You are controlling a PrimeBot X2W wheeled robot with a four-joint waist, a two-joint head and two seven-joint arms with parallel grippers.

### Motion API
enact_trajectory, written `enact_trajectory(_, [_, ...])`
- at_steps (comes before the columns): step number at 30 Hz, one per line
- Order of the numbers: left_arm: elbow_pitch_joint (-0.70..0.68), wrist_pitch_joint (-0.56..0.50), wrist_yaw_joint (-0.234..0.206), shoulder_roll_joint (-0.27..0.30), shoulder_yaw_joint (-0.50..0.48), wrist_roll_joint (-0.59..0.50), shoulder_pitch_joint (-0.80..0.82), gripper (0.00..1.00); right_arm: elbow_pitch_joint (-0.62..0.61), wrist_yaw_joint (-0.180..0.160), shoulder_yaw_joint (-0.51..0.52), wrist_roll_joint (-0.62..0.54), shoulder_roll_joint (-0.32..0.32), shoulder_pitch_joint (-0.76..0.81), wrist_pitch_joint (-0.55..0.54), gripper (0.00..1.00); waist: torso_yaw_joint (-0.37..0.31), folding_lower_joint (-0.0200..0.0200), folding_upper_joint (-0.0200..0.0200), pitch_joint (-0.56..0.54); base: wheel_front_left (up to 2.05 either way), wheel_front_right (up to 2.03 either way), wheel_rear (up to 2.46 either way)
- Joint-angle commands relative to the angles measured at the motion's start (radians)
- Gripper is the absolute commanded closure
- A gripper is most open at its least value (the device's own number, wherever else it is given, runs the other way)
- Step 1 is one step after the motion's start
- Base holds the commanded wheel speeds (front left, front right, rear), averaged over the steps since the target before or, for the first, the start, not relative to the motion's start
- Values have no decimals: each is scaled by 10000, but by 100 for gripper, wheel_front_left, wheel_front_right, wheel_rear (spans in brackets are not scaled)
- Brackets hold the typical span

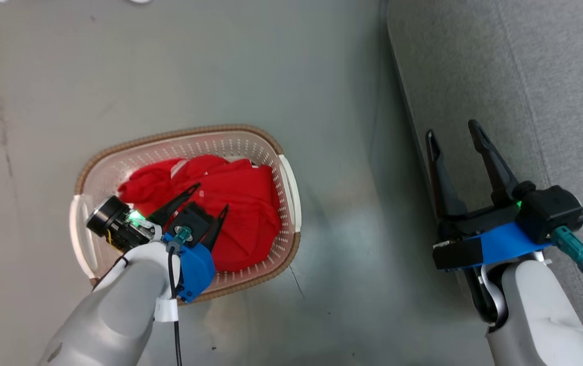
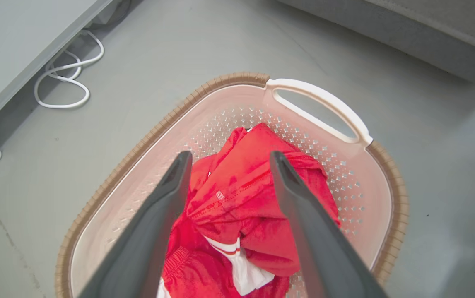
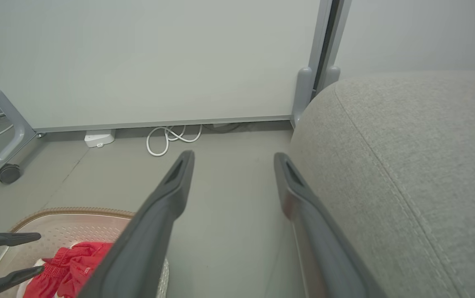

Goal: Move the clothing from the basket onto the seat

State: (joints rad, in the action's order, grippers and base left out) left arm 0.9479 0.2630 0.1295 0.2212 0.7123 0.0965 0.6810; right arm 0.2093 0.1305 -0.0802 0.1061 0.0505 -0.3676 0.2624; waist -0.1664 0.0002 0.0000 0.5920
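Clothing (red, bunched) lies in basket; left gripper, right gripper both agape.

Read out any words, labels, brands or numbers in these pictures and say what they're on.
None can be read.
Small white mark on the red clothing: too small and blurred to read.
Basket, seat: no lettering seen.

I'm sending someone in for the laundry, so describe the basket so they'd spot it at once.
Find the large grey fabric-upholstered seat; on the grey floor beside it stands a cream-white perforated plastic basket. Its brown woven-look rim, white side handles and heap of bright red clothing set it apart from the plain grey around it.
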Motion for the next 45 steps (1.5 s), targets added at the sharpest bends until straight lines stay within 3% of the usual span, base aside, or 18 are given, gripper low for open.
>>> enact_trajectory(1, [171, 28, 9, 110, 144, 92, 281, 0, -75, 4, 11, -48, 44, -227, 37, 0, -95, -2, 0, 480, 0, 0, 0])
enact_trajectory(20, [2833, 25, 11, 105, 1506, 809, 1994, 0, -703, 4, 117, -94, 288, -930, 37, 0, -114, -2, 0, 2679, 0, 0, 0])
enact_trajectory(33, [3287, -54, -188, 183, 1425, 1116, 3021, 0, -1175, 4, 57, -140, 286, -1213, 37, 0, -298, -2, 0, 3692, 0, 0, 0])
enact_trajectory(45, [3398, -859, -594, 116, 1568, 1170, 3561, 0, -1382, 4, 201, -208, 334, -1259, 37, 0, -199, -2, 0, 4228, 0, 0, 0])
